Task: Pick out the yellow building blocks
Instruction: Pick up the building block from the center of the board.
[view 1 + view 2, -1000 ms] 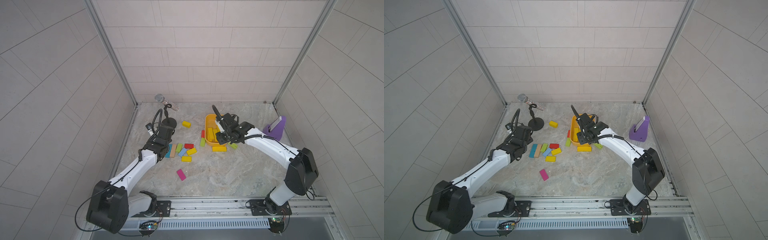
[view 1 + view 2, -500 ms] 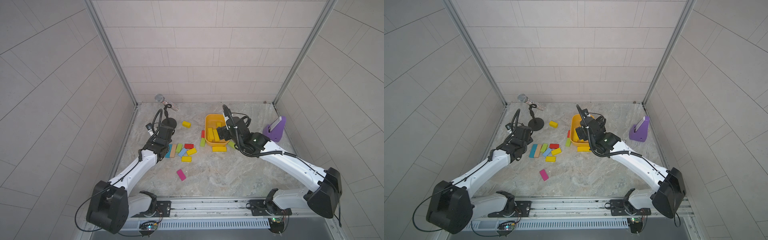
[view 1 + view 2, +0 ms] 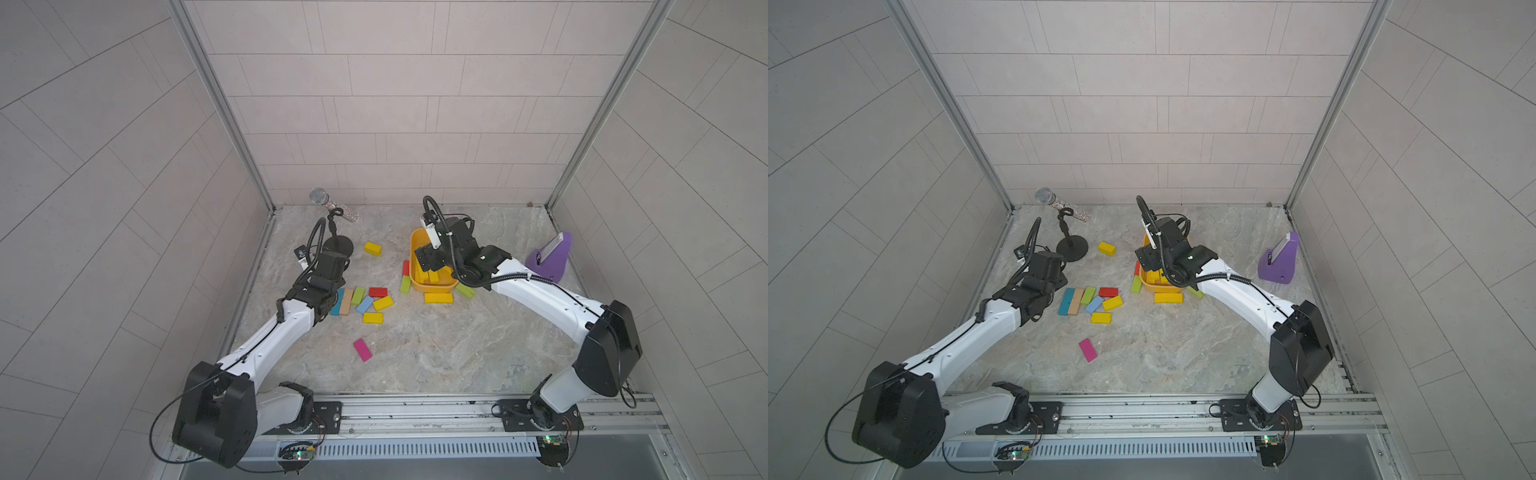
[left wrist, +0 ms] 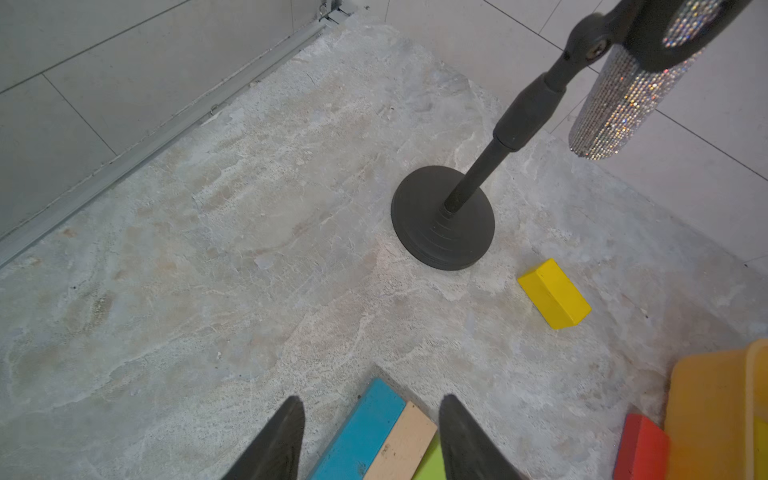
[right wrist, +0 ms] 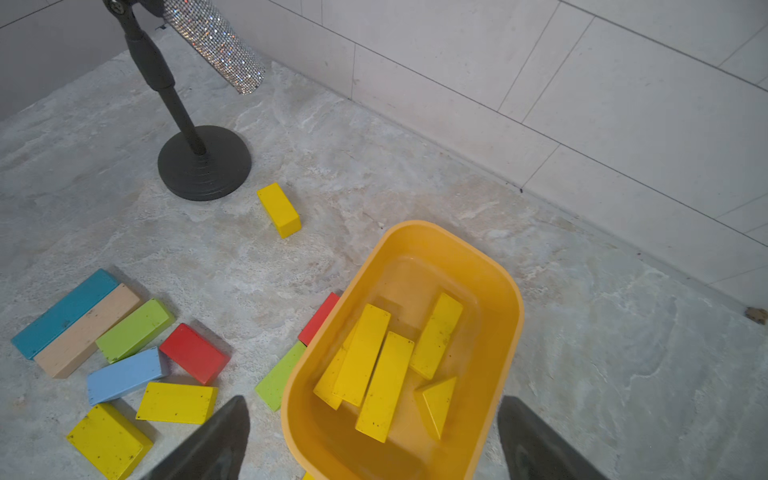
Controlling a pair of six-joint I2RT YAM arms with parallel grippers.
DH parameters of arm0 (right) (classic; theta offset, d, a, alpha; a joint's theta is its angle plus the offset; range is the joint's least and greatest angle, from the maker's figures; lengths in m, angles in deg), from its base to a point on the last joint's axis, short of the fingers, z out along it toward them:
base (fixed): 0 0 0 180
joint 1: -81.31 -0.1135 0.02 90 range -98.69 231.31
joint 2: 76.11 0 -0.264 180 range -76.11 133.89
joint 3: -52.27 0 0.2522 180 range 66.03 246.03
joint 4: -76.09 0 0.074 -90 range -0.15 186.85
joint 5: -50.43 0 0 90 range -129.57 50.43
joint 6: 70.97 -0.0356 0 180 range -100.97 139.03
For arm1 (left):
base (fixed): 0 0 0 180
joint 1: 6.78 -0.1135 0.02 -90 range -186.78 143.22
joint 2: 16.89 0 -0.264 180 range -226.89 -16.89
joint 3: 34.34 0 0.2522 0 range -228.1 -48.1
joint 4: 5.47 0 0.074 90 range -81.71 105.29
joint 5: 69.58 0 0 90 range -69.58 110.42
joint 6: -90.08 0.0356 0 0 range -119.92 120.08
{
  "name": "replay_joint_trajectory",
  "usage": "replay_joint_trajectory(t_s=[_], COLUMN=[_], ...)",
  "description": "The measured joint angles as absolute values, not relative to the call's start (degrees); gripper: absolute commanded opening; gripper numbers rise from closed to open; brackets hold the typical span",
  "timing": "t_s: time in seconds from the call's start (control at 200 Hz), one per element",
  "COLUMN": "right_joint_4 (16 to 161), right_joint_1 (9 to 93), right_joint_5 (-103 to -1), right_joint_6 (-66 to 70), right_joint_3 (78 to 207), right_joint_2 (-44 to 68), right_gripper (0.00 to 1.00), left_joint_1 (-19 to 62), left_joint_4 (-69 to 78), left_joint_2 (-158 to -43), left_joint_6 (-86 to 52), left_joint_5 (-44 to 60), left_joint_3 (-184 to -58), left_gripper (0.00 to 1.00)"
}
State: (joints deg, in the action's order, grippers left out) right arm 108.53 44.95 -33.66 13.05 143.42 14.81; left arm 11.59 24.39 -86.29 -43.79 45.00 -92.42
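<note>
Yellow building blocks [image 3: 382,303] lie on the table [image 3: 415,361] in a top view, more inside the orange tub [image 3: 412,245]. Left wrist view: the left pincer [image 4: 372,398] is spread over a blue block [image 4: 361,432], holding nothing. Right wrist view: the right pincer [image 5: 374,399] is spread wide above the tub's bars and wedge [image 5: 438,401].

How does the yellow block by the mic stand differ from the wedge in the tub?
The yellow block is a rectangular brick; the wedge is triangular. The block lies on the table near the mic stand; the wedge lies inside the tub among yellow bars. Both are bright yellow, neither gripped.
</note>
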Motion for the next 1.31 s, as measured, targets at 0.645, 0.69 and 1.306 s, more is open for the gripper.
replay_joint_trajectory(t_s=[0.645,0.69,1.306], right_joint_4=[107.59,107.48,107.65], right_joint_1=[47.53,47.53,48.36], right_joint_5=[-23.15,-22.36,-20.90], right_joint_6=[10.41,10.41,9.31], right_joint_3=[130.44,129.74,124.07], right_joint_2=[1.17,0.18,-5.52], right_gripper=[0.92,0.92,0.92], left_joint_1=[26.98,27.61,24.88], left_joint_4=[30.22,32.19,52.78], left_joint_2=[-114.53,-117.88,-143.32], left_joint_6=[-40.14,-40.58,-52.58], left_joint_5=[38.86,39.21,48.19], left_joint_3=[-123.28,-127.21,-157.16], left_gripper=[0.79,0.81,0.87])
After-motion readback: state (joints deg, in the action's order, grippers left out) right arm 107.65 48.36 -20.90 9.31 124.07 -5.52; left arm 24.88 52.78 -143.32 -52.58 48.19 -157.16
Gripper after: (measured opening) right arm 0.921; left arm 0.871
